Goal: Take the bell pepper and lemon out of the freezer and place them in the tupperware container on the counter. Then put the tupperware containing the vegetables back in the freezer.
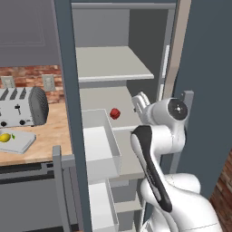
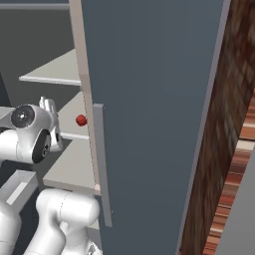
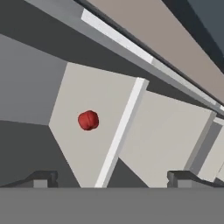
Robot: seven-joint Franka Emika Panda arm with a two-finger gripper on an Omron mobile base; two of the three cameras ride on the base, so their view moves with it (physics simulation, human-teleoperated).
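My gripper (image 1: 141,100) hung wide open and empty inside the freezer (image 1: 68,90), the pepper (image 1: 115,113) lying mid-shelf, apart.

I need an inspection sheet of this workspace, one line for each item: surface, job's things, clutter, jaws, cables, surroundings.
Surface: wood-grain counter left of the freezer; freezer door open.
Job's things: bell pepper lies on a freezer shelf; lemon sits in the tupperware container on the counter.
Clutter: toaster behind the container.
Jaws: gripper open, empty, near the bell pepper, apart from it.
Cables: nothing seen.
Surroundings: brick wall with sockets, pulled-out pale drawer.
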